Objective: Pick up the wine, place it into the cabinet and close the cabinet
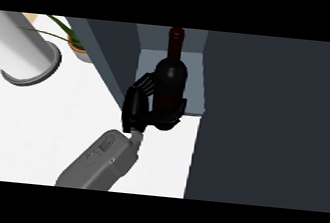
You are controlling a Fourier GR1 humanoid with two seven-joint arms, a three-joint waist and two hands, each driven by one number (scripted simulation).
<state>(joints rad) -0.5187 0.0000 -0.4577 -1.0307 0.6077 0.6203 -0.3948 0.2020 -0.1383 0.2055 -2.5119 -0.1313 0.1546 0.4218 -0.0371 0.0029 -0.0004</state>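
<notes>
The wine bottle (173,69), dark with a red top, stands in the open cabinet's mouth over its pale shelf floor (194,88), neck pointing away from me. My left hand (145,106) is shut on the bottle's lower body from the left, fingers curled round it and the thumb at its base. The bottle's bottom shows just below the hand, short of the shelf's front edge. The cabinet's dark door (271,123) fills the right of the view, and its dark side wall (107,52) runs along the left of the opening. My right hand does not show.
A tall white cylinder on a grey round base (21,54) stands at the far left. A potted plant (76,42) sits behind it beside the cabinet wall. The white counter (40,131) spreads to the left of my forearm (102,160).
</notes>
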